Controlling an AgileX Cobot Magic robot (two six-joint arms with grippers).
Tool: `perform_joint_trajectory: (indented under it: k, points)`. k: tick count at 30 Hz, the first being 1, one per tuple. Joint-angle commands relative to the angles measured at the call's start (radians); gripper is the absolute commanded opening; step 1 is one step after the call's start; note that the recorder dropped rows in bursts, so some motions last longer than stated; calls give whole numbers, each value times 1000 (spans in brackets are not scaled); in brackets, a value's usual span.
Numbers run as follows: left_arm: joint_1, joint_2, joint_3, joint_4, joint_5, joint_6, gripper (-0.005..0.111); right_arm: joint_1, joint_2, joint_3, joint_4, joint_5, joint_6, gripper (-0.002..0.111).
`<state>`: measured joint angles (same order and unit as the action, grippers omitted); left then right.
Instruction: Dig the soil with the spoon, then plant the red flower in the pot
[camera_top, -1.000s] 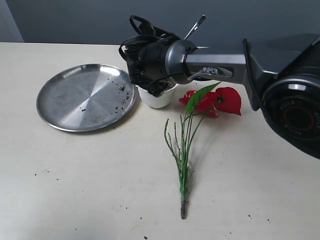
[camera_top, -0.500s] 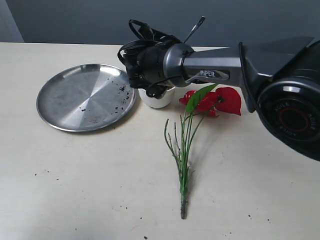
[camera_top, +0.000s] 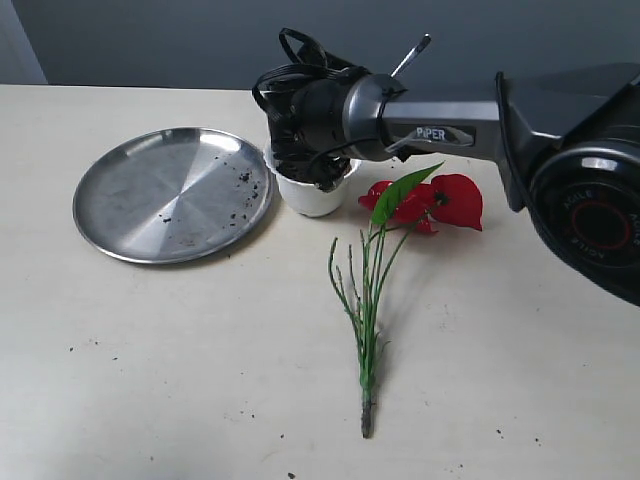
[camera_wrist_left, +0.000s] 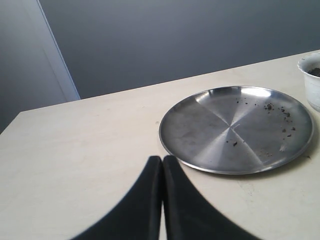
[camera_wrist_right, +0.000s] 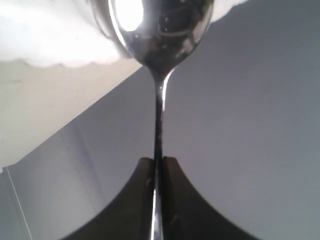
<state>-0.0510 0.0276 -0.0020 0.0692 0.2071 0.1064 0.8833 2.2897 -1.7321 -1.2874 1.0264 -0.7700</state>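
My right gripper (camera_wrist_right: 158, 161) is shut on the thin handle of the steel spoon (camera_wrist_right: 159, 115). The spoon's bowl (camera_wrist_right: 160, 25) points down at the white scalloped pot (camera_wrist_right: 50, 45). In the exterior view the right wrist hangs over the pot (camera_top: 312, 198) and hides its mouth, and the spoon's handle end (camera_top: 415, 50) sticks up behind. The red flower (camera_top: 435, 200) lies flat on the table to the right of the pot, its green stems (camera_top: 365, 300) running toward the front. Dark soil (camera_wrist_left: 316, 71) shows inside the pot (camera_wrist_left: 311, 87). My left gripper (camera_wrist_left: 162, 159) is shut and empty, well above the table.
A round steel plate (camera_top: 170, 195) with a few soil crumbs (camera_top: 245, 178) lies left of the pot, and in the left wrist view this plate (camera_wrist_left: 220, 145) is just beyond the left fingertips. Crumbs dot the tabletop (camera_top: 150, 380). A grey wall stands behind the table.
The right wrist and the spoon have shifted a little to the right over the pot. The flower, the plate and the pot have stayed in place.
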Motion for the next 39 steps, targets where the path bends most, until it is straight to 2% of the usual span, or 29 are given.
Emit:
perform_joint_trajectory:
  k: [1,10,14,16,20,32,39]
  points:
    - [-2,-4,2,1,-6,-5,0,-4,-11,2,24,-1,-15,-1]
    - [-2,-4,2,1,-6,-5,0,-4,-14,0,-88,20,-15,-1]
    - [-2,-4,2,1,-6,-5,0,-4,-16,-58,-88,20,-2,-1]
    - [-2,-4,2,1,-6,-5,0,-4,-16,-71,-72,14,5,-1]
    - [-2,-4,2,1,-6,-5,0,-4,-7,-67,83,9,-18,-1]
    - [-2,-4,2,1,-6,-5,0,21,13,-67,109,-32,-48,-1]
    - [-2,-4,2,1,-6,-5,0,6,11,-69,-36,38,-38,-1]
